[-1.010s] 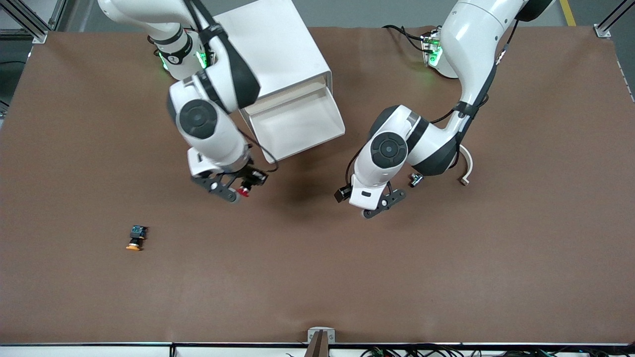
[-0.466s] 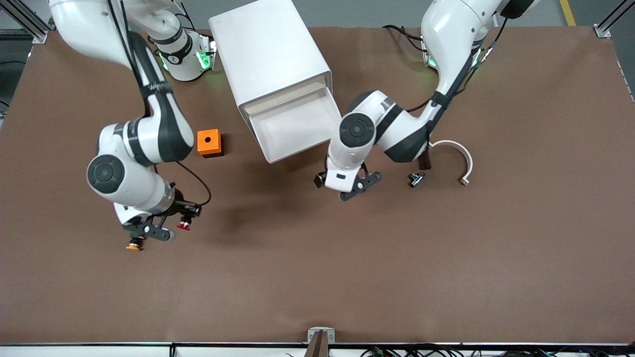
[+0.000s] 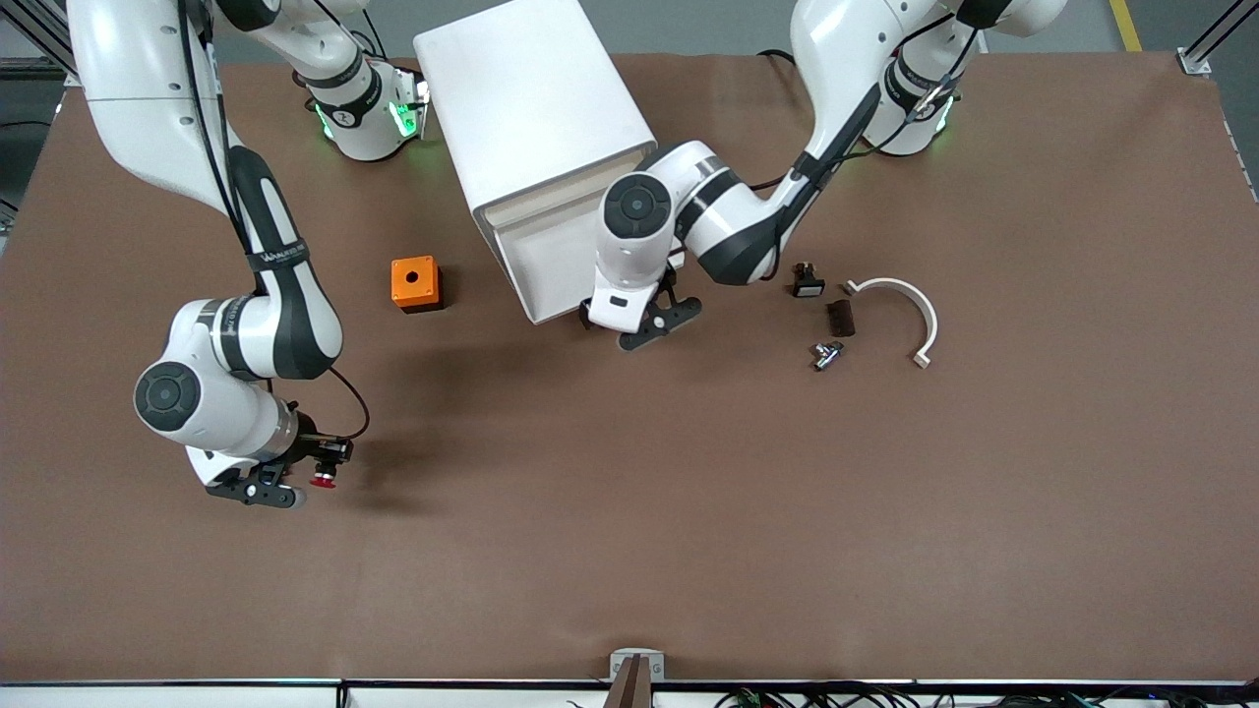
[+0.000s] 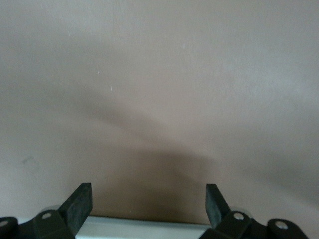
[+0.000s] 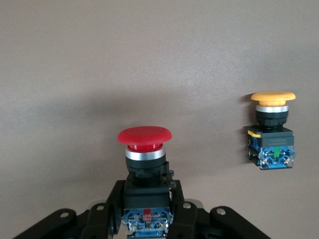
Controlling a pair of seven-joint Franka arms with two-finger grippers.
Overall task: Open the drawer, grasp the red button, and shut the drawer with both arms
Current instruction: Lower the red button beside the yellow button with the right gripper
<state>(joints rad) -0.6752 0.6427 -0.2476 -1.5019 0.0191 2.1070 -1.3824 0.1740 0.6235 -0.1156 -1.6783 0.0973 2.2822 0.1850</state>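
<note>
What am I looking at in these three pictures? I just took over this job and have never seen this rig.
Two white robot arms work at a brown table. The wide picture looks down from across the table; the other two come from cameras on each wrist. The right gripper holds the red button in its fingers, over the table beside a yellow-capped button lying there. The left gripper, fingers open and empty, is at the front of the open drawer of the white cabinet. An orange box, a white curved piece and small parts also lie about.
</note>
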